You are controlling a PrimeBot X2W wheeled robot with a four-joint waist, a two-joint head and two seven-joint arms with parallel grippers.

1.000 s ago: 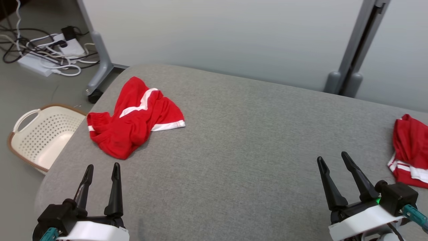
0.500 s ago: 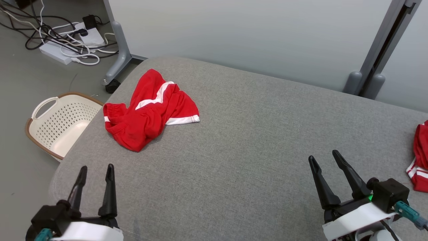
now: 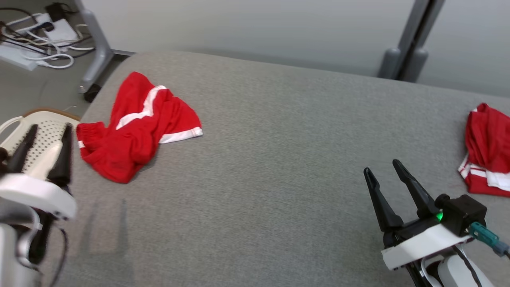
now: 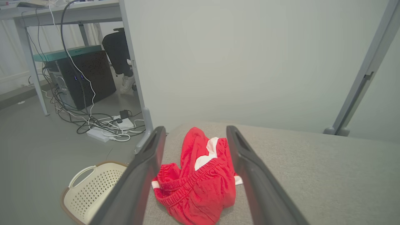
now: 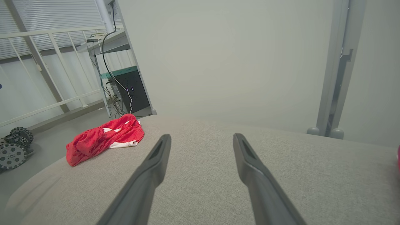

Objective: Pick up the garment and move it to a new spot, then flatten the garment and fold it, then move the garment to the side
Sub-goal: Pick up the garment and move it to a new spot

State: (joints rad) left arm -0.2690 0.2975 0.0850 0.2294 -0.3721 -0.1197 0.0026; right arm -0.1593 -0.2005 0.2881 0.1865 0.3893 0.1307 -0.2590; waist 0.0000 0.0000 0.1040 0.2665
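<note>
Robotics lab or office workroom. Far left: a desk point(image 4: 78, 11) with a computer tower point(image 4: 90, 78) under it, and cables point(image 4: 78, 115) and a power strip point(image 4: 100, 135) tangled on the bare floor. Pale partition panels point(image 4: 234, 62) on grey metal posts point(image 4: 365, 78) stand behind a cloth-covered table point(image 3: 279, 159). Loose robot wheels point(image 5: 12, 154) sit near a white railing point(image 5: 47, 32).

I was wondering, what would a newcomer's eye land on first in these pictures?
Most likely the crumpled red shorts with white stripes, lying near the far left corner of the grey upholstered surface and framed by the open left gripper in its wrist view. Next come a second red garment at the surface's right edge, near the open right gripper, and the cream laundry basket on the floor at left.
</note>
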